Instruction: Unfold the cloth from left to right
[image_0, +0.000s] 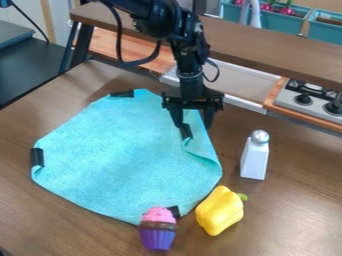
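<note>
On the turquoise cloth's (127, 155) clock face, the toy cupcake (158, 230) sits near half past five, the yellow bell pepper (220, 211) at four, the silver-topped shaker (254, 159) at three. From the gripper (194, 126), fingers apart over the two-o'clock edge, the cloth spreads toward eight.

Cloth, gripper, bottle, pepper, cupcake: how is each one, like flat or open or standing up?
Cloth: mostly spread out, edge curled over on the picture's right
Gripper: open, at the cloth's edge
White bottle: standing up
Yellow pepper: lying on its side
Cupcake: standing up
</note>
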